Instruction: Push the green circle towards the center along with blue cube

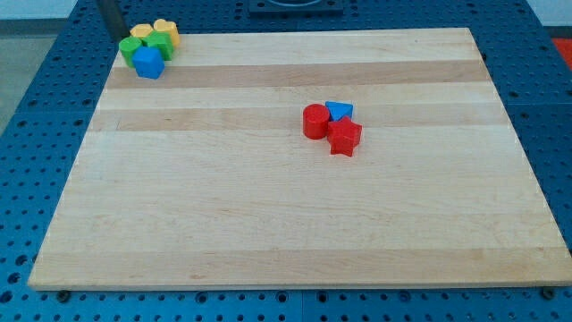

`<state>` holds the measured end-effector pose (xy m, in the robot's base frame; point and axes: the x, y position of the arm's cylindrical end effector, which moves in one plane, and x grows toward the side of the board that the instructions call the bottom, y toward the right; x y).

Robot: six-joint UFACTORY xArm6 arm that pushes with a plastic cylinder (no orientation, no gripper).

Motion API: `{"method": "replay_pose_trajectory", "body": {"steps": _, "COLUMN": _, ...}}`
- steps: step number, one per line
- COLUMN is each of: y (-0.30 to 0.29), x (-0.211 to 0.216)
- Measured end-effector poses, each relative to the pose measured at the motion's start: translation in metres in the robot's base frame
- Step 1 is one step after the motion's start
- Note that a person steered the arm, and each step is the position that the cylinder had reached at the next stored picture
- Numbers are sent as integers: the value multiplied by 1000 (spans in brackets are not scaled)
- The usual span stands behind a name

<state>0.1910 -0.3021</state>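
A tight cluster sits at the board's top-left corner. In it, the blue cube (148, 63) is nearest the view's bottom. A green round block (132, 49) touches it on the upper left. A second green block (162, 45) touches it on the upper right; its shape is unclear. Two yellow blocks (141, 33) (167, 30) lie behind them. My dark rod comes down at the view's top left, and my tip (119, 37) is just beyond the cluster's far-left side, next to the left yellow block and the green round block.
Right of the wooden board's (268, 224) centre lies a second cluster: a red cylinder (315, 121), a blue triangle (339, 111) and a red star (344, 138), all touching. Blue perforated table surrounds the board.
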Motion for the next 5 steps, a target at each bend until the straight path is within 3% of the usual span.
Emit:
{"method": "replay_pose_trajectory", "body": {"steps": 3, "y": -3, "x": 20}}
{"method": "replay_pose_trajectory", "body": {"steps": 5, "y": -3, "x": 83}}
